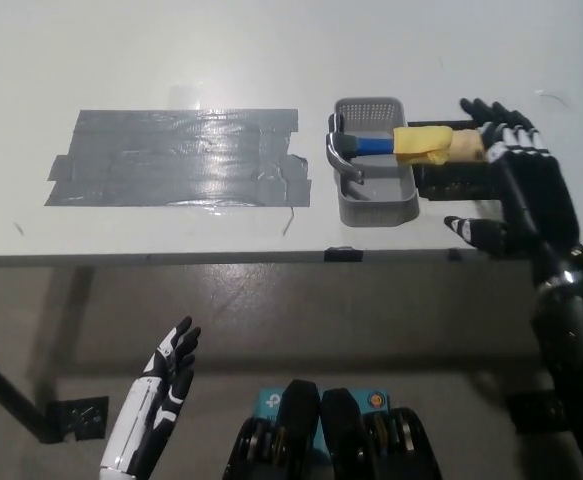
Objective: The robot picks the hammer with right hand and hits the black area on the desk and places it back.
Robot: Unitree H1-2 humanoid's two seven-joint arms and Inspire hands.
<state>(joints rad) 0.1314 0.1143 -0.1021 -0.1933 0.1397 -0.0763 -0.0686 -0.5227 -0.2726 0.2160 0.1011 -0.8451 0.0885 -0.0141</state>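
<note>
Fingers (493, 112) of the black right hand (516, 175) spread apart, clamped on nothing, reaching over the far end of the hammer (401, 143) handle. Tips lie by the tan part of the handle; whether touching it or hovering just above, impossible to tell. Thumb juts out toward the picture's left, near the desk (271, 50) front edge, apart from the other fingers. Handle's outer end hidden under the hand and forearm, so its full length cannot be made out. Hammer itself rests across the grey basket (374, 204), steel head down inside at the basket's left side, blue neck crossing the rim, wrapped handle sticking out to the right over a black block (451, 180). Block partly covered by the hand; its shape only half readable.

To the left of the basket, just beside it, lies the grey area (176, 158): a wide patch of grey tape strips, glossy with glare in the middle, edges ragged. Nothing on it. Small dark tab (341, 254) at the desk's front edge, below the basket.

White left hand (166, 375) low at the lower left, below desk level and well apart from everything on top, fingers spread and holding nothing. Forearm cut off by the bottom edge of the picture.
</note>
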